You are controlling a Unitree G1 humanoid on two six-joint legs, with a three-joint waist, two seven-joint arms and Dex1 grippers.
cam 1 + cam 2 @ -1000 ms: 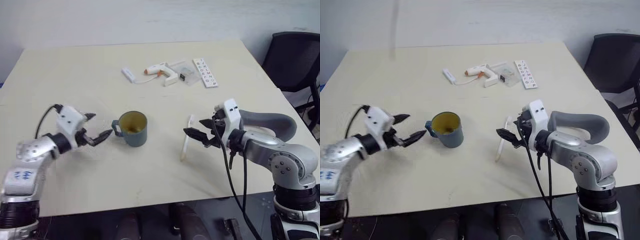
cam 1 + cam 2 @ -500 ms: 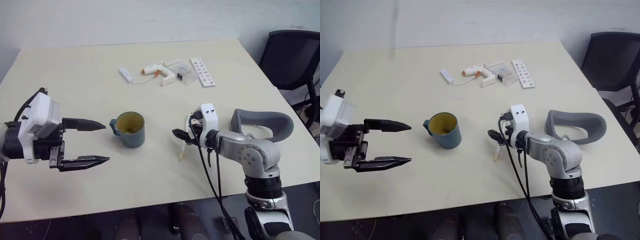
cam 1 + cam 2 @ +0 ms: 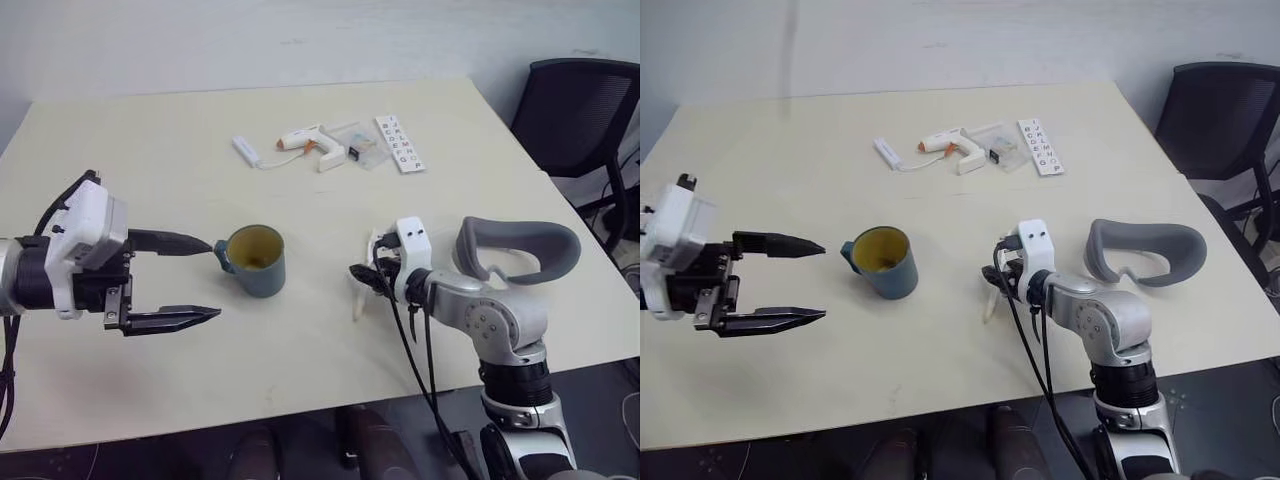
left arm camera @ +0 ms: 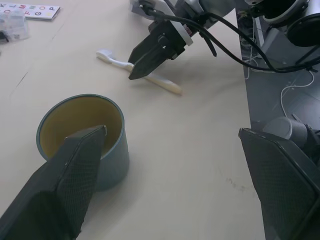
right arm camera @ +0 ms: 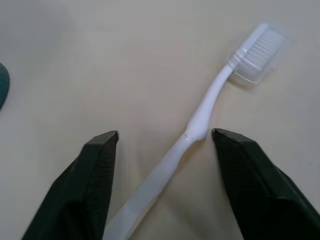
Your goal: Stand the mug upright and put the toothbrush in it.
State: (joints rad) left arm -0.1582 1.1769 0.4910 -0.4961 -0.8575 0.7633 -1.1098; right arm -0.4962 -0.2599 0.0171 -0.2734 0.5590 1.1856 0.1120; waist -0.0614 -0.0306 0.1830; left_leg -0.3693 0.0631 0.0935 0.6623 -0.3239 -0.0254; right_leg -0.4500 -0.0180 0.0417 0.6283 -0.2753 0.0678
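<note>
Worktop carries our upright mug; left claw spread, right claw straddles toothbrush, unclosed.

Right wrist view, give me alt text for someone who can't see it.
The right gripper has its two black fingers open on either side of the toothbrush, which lies flat on the pale table, bristle head pointing away from the gripper.

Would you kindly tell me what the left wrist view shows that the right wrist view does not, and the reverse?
Left wrist view: the upright mug just beyond the open left gripper, plus the letter card. Right wrist view: the bristle head up close, with the open right gripper straddling the handle. Shared: the toothbrush lying flat on the table.
</note>
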